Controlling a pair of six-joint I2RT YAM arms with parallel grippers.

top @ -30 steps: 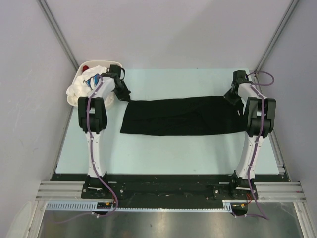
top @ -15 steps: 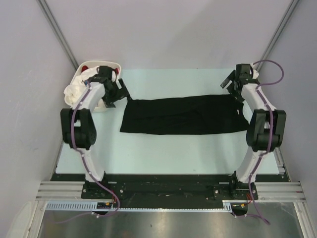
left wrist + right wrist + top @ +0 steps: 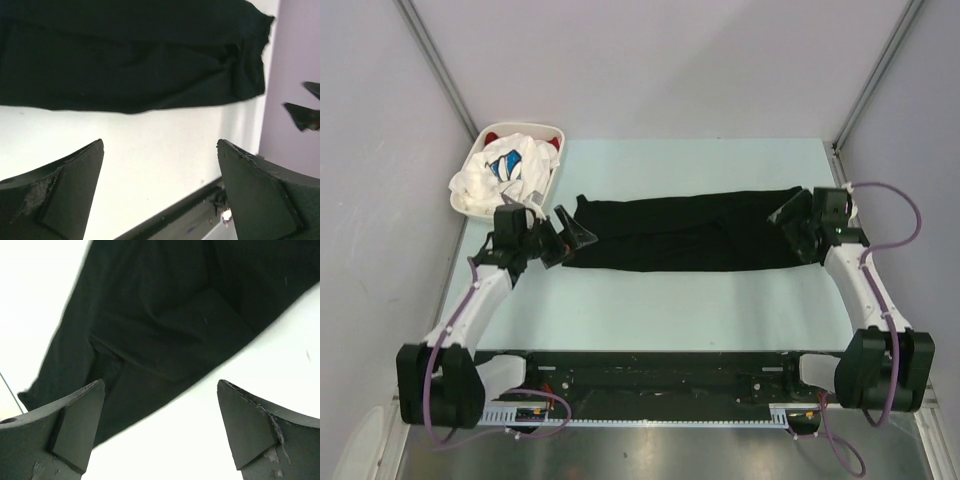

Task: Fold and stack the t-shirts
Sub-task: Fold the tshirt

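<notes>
The black t-shirt [image 3: 690, 232] lies as a long folded band across the middle of the table. My left gripper [image 3: 565, 238] hovers open at its left end, nothing between the fingers. In the left wrist view the left gripper [image 3: 160, 145] sits over bare table, and the black t-shirt [image 3: 125, 55] lies just beyond it. At the right end my right gripper [image 3: 793, 230] is open too. In the right wrist view the right gripper [image 3: 160, 382] stands over the edge of the black t-shirt [image 3: 165, 305], gripping nothing. A white t-shirt with blue print [image 3: 500, 178] and a red one [image 3: 494, 133] are heaped in the basket.
The white oval basket [image 3: 525, 127] stands at the far left corner, with white cloth spilling over its left rim. A black rail [image 3: 650, 360] runs along the near edge. Grey walls and slanted posts close in both sides.
Both grippers have opened and let go of the black t-shirt. Both arms have swung up and back towards the near side, still at the shirt's two ends.
</notes>
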